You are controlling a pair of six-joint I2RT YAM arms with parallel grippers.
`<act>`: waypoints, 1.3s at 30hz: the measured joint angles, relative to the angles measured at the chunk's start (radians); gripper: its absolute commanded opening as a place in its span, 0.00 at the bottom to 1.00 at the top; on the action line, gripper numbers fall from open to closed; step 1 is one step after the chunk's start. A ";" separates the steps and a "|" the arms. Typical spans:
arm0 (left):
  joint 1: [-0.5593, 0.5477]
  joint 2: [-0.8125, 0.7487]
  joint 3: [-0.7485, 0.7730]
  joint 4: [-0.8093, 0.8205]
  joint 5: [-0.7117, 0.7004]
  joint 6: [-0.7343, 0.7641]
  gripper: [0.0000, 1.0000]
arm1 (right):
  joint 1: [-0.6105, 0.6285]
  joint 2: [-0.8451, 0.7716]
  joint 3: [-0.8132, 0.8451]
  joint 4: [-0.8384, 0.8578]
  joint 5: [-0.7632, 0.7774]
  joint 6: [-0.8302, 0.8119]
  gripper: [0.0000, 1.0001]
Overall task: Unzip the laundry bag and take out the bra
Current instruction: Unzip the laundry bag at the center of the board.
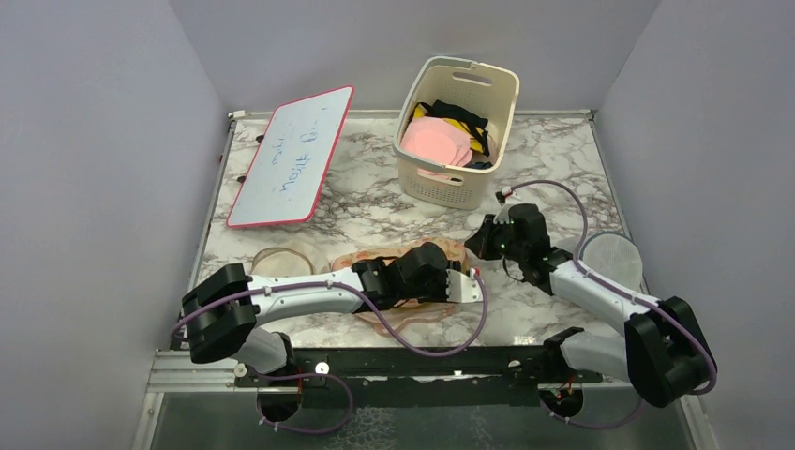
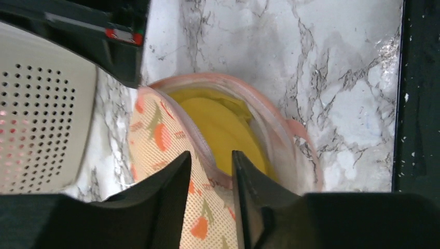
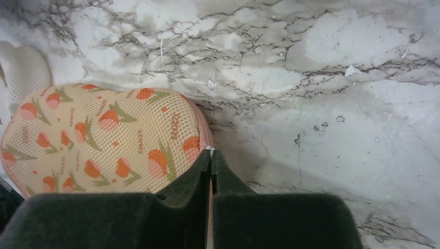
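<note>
At the bag's carrot-print top layer, your left claw (image 2: 210, 154) is partly open and opening, with the pink-edged fabric loose between its fingers. Just past the tips the bag's mouth stands open, and the bra (image 2: 212, 124) shows yellow inside it. Your right claw (image 3: 211, 153) is closed tight, its fingertips meeting on the pink edging at the bag's rounded end. A small white bit sits at the tips; you cannot tell whether it is the zip pull.

From above, your left claw lies across the bag and hides most of it, and your right claw comes in at the bag's right end. The bag rests on the bench (image 1: 375, 197) close to the near edge, about midway between the left and right edges. A basket (image 1: 487, 94) of pink and black garments stands at the far edge, right of the middle. A whiteboard (image 1: 291, 155) lies toward the far left corner. A white mesh round (image 1: 609, 255) sits at the right edge, beside your right arm.
</note>
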 measured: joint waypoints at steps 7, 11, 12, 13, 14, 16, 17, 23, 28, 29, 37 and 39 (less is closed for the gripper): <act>0.001 0.089 0.042 -0.026 -0.002 -0.037 0.65 | -0.006 -0.113 -0.006 -0.021 -0.053 -0.016 0.01; 0.003 0.131 0.082 -0.031 0.012 -0.090 0.68 | -0.006 -0.145 -0.035 -0.035 -0.085 -0.013 0.01; 0.003 0.132 0.087 -0.029 0.013 -0.106 0.69 | -0.006 -0.151 -0.043 -0.040 -0.094 -0.011 0.01; 0.003 0.132 0.089 -0.023 0.013 -0.115 0.69 | -0.005 -0.154 -0.050 -0.045 -0.100 -0.008 0.01; 0.003 0.132 0.090 -0.013 0.013 -0.130 0.70 | -0.004 -0.154 -0.055 -0.050 -0.103 -0.007 0.01; 0.003 0.132 0.090 -0.002 0.012 -0.152 0.71 | -0.002 -0.154 -0.062 -0.059 -0.109 -0.005 0.01; 0.003 0.132 0.090 0.009 0.012 -0.166 0.76 | 0.001 -0.154 -0.064 -0.062 -0.112 -0.002 0.01; 0.003 0.133 0.094 0.070 0.005 -0.250 0.82 | 0.019 -0.175 -0.072 -0.071 -0.129 0.021 0.01; 0.003 0.147 0.108 0.100 -0.032 -0.280 0.77 | 0.034 -0.209 -0.072 -0.080 -0.129 0.037 0.01; 0.003 0.153 0.109 0.103 -0.044 -0.282 0.75 | 0.035 -0.212 -0.072 -0.085 -0.129 0.039 0.01; 0.003 0.200 0.114 0.102 -0.133 -0.283 0.66 | 0.057 -0.220 -0.072 -0.123 -0.129 0.055 0.01; 0.003 0.205 0.117 0.100 -0.158 -0.282 0.66 | 0.063 -0.227 -0.072 -0.124 -0.129 0.060 0.01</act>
